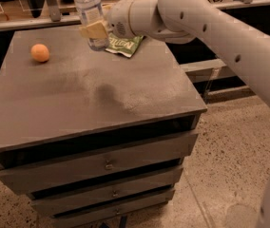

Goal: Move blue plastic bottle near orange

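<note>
Bottle carriage above a grey cabinet (78, 99). The gripper (93, 31), over the far middle of the top, has its jaws closed on the lower body of the blue plastic bottle (88, 8), which hangs upright and clear of the surface. A dark shadow (107, 93) lies on the top, nearer than the bottle. The orange (40, 52) rests at the far left, well apart from the bottle. A green snack bag (125, 44) lies just right of the bottle, partly under the arm (211, 27). Handling: the bottle is probably light, with thin walls that give under a hard squeeze and a smooth skin that may slip; being tall, it is best held low on the body. Hidden: the cap is cut off by the upper edge, the far finger sits behind the bottle, and the fill level cannot be made out.
</note>
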